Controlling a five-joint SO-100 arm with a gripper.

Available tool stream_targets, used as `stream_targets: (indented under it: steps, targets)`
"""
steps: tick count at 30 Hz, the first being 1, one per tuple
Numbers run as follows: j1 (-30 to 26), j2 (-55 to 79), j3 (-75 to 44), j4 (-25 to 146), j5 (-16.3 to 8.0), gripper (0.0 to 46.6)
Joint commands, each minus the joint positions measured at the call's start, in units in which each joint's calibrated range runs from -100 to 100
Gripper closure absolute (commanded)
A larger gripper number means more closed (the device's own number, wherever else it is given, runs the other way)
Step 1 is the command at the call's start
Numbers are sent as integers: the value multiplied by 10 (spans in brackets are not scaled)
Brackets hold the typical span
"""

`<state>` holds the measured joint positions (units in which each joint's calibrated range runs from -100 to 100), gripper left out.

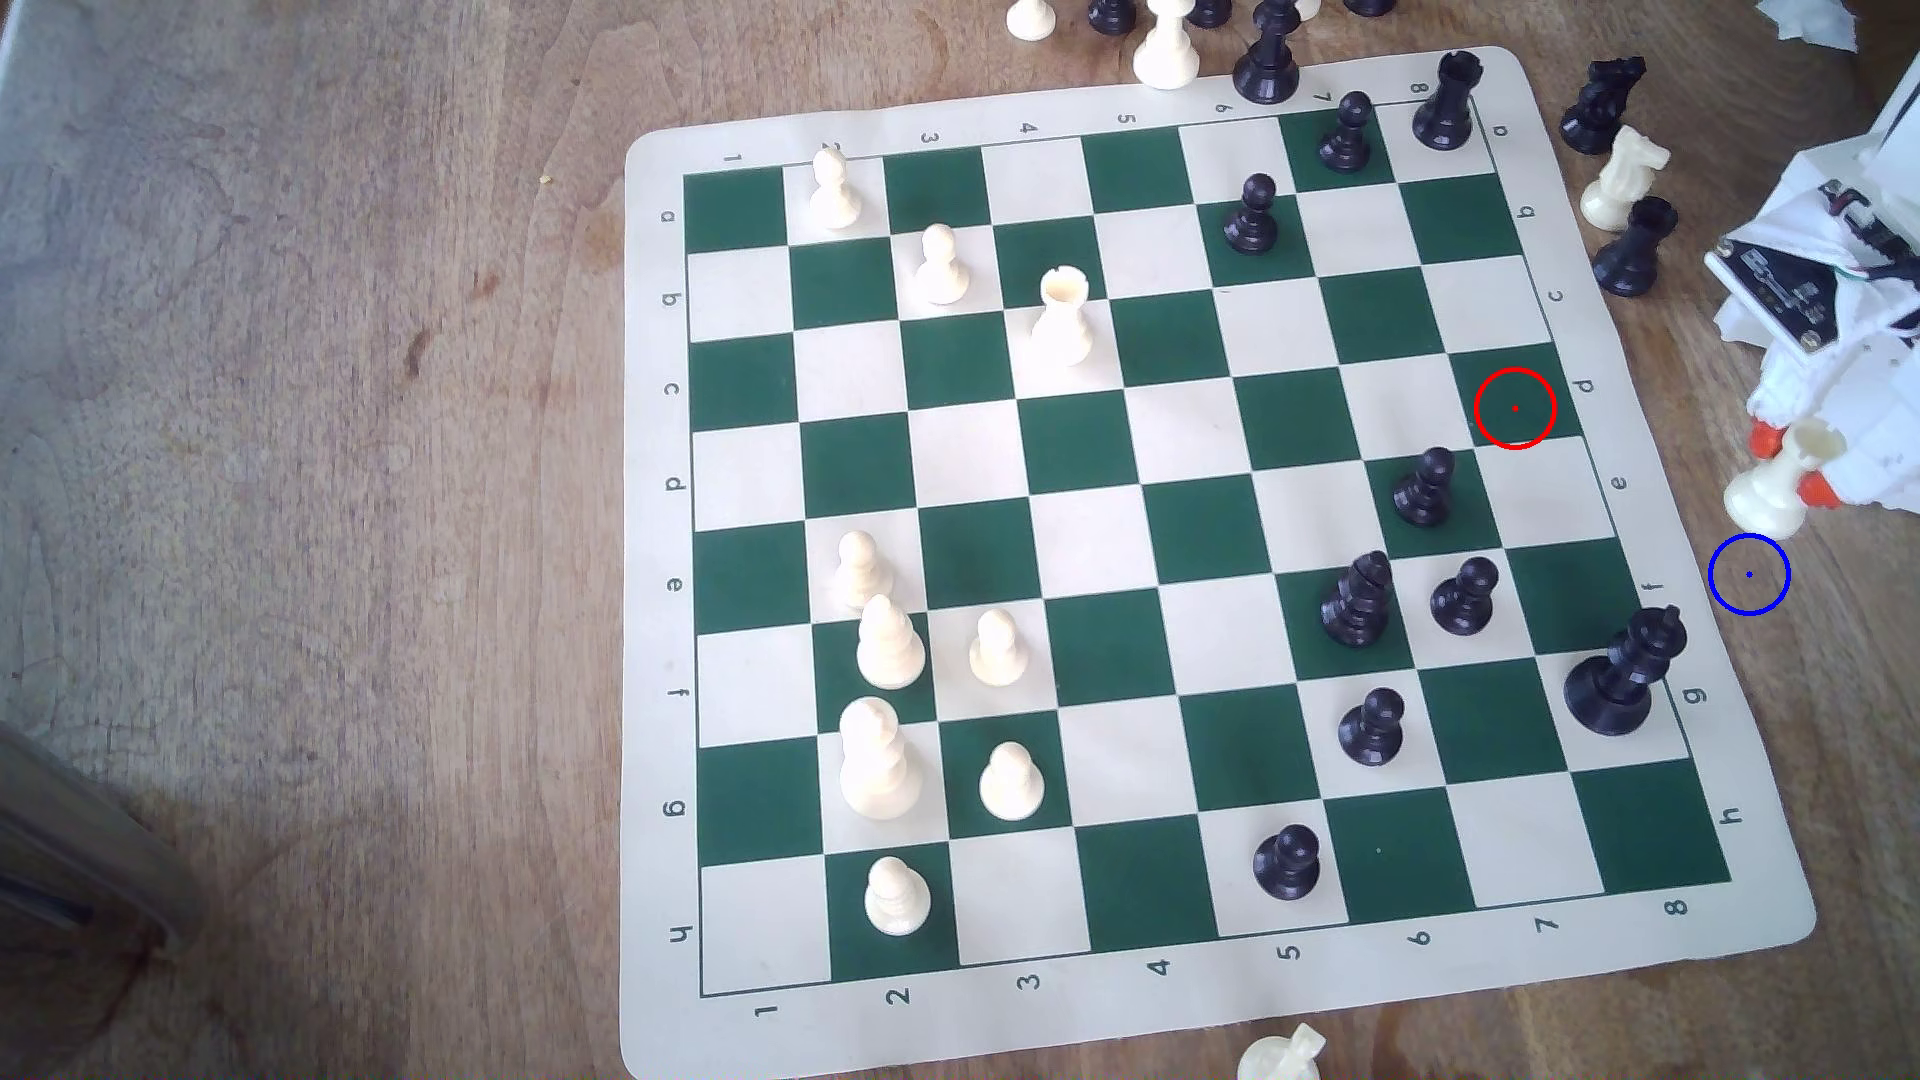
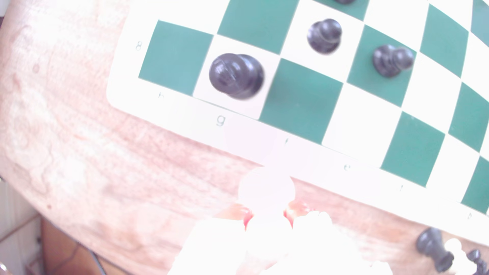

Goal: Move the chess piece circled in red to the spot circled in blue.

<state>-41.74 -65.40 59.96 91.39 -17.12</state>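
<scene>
My white gripper (image 1: 1790,467) with orange fingertips (image 1: 1763,441) is shut on the cream-white chess piece (image 1: 1771,490), a rook tilted with its wide base toward the board. It hangs just off the mat's edge at the exterior view's right, a little above the blue-circled spot (image 1: 1749,574) on bare wood. The red circle (image 1: 1515,408) rings a green square with nothing on it. In the washed-out wrist view the piece's round base (image 2: 266,187) shows between the red-tipped fingers of the gripper (image 2: 267,211), over wood beside the mat's border.
The green and cream chess mat (image 1: 665,540) carries black pieces near the spot: a king (image 1: 1621,675) and pawns (image 1: 1463,597). Another cream rook (image 1: 1062,317) stands mid-board. Captured pieces (image 1: 1626,177) lie on the wood behind the arm.
</scene>
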Motion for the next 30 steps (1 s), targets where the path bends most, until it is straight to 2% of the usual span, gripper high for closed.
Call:
stream_targets:
  steps: [1, 7, 12, 18, 25, 30]
  targets:
    - [-10, 44, 15, -73, 8, 464]
    - [-8, 85, 79, -114, 21, 464]
    - [-17, 101, 126, -152, 22, 464]
    - [-41, 112, 160, -193, 12, 464]
    - [-100, 128, 153, -195, 1, 464]
    - [-104, 134, 151, -196, 2, 461]
